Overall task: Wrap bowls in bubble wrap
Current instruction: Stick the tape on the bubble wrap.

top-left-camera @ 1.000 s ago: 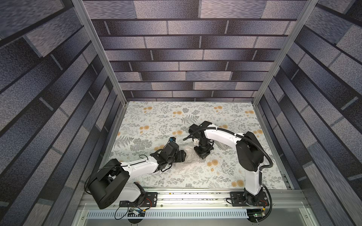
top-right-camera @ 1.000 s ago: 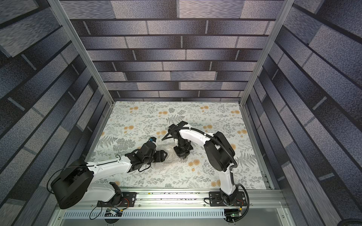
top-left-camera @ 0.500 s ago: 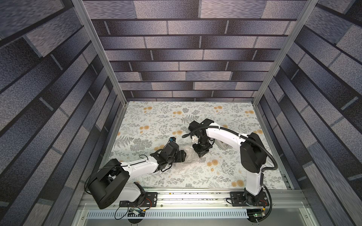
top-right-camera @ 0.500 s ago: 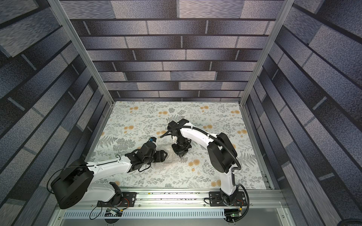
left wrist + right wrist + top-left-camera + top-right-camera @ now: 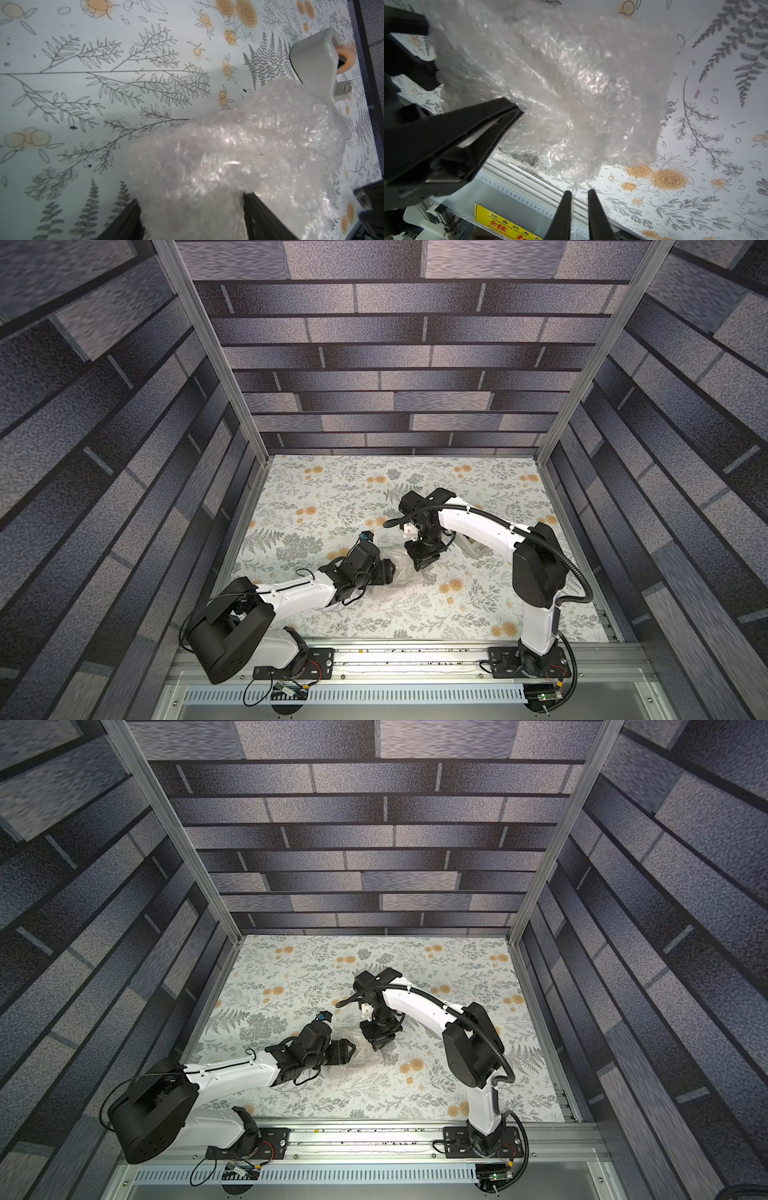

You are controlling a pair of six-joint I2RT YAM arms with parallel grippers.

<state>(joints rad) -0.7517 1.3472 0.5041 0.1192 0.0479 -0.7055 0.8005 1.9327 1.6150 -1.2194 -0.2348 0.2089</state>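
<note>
Fingers [image 5: 128,220] of the left gripper [image 5: 190,197] clamp the crumpled whitish translucent bubble wrap [image 5: 239,149], mid floral tablecloth [image 5: 332,497], long axis roughly 9-to-3 o'clock; right gripper [image 5: 579,192] tips barely apart at its edge, grip unclear tbh.

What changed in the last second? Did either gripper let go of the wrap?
The right gripper edged slightly toward the left gripper; its jaws now stand narrowly apart with a wisp of the bubble wrap at their tips, so it looks to be letting go, though the earlier views are too small to confirm. The left gripper stays clamped on the wrap; the right one also rose a little.
</note>
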